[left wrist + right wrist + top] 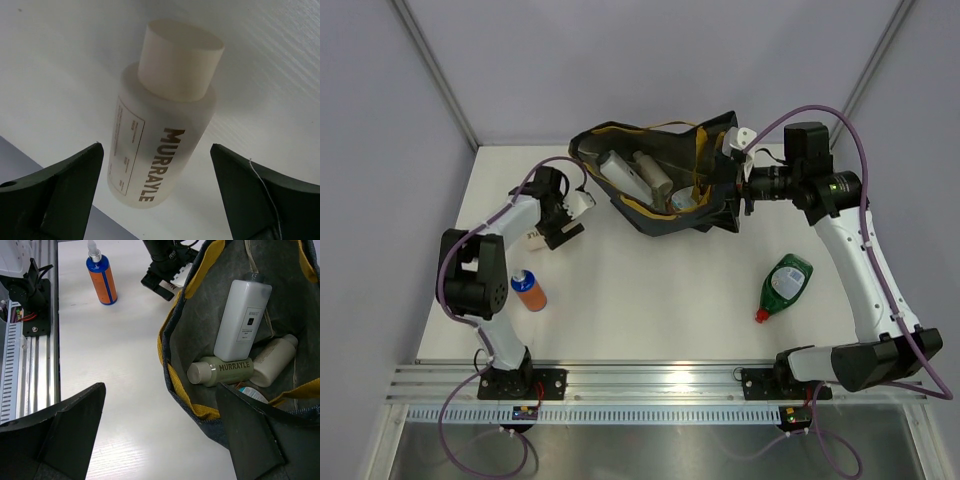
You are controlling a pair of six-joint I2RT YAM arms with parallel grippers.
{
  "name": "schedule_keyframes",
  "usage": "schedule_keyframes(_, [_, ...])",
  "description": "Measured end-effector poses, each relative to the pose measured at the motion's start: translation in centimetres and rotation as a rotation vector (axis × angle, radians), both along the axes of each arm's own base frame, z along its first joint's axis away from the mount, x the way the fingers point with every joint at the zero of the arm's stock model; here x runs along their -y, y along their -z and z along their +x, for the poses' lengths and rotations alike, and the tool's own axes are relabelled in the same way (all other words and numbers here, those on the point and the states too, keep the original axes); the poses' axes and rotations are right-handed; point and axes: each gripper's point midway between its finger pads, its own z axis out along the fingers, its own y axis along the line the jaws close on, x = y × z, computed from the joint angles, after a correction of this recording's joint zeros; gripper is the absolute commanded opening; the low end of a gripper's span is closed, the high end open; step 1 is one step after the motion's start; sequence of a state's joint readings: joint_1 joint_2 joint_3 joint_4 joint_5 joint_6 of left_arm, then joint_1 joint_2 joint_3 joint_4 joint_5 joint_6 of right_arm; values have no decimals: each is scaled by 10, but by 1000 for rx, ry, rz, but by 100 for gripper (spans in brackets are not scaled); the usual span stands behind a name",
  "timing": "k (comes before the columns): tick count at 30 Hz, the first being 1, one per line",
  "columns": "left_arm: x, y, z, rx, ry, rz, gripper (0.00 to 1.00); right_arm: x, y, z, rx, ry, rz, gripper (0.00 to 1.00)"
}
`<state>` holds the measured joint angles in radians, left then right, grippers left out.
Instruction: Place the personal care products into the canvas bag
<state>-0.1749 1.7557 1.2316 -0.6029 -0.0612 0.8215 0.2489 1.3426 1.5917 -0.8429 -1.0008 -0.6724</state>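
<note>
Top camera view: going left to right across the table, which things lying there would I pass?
First the orange bottle with blue cap → canvas bag → green bottle with red cap. The bottles inside the bag and the robot's arms overlap the bag, so they are left out.

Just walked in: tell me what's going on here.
The left end effector hovers open over a cream bottle lying on the table. The right end effector sits open at the rim of the canvas bag; several bottles are already inside. An orange bottle and a green bottle wait on the table.
</note>
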Motion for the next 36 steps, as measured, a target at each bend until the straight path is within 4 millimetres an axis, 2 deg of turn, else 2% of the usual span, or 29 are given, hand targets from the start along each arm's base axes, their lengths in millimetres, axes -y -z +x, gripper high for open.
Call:
schedule_keyframes(9, [-19,41,5,-119,-33,-26,87,11,12,1,-65,11,27,99])
schedule_keyframes(11, [-18,45,7,-129,-30,-29,84,13,14,0,-79,14,34,99])
schedule_keyframes(14, [-17,45,8,-130,-24,-33,70,14,14,-5,-95,12,48,99])
schedule_keyframes(17, [-16,45,9,-126,-27,-36,47,14,15,-8,-107,12,55,99])
schedule_keyframes(18, [-16,45,10,-124,-31,-37,21,15,15,-9,-109,11,58,99])
schedule_keyframes(19, [-16,44,10,-120,-35,-39,7,15,16,-10,-112,12,59,99])
schedule_keyframes(20, [-17,44,10,-112,-44,-39,0,16,16,-10,-114,15,59,99])
schedule_keyframes(25, [-23,40,2,-60,-95,-24,0,19,17,-13,-118,25,62,99])
schedule_keyframes(29, [-36,31,-21,-37,-148,-1,0,20,18,-19,-123,26,69,99])
schedule_keyframes(32, [-49,12,-27,26,-203,4,0,20,20,-22,-129,26,75,98])
schedule_keyframes(36, [-69,-19,-17,159,-314,-19,0,20,22,-23,-139,28,82,98])
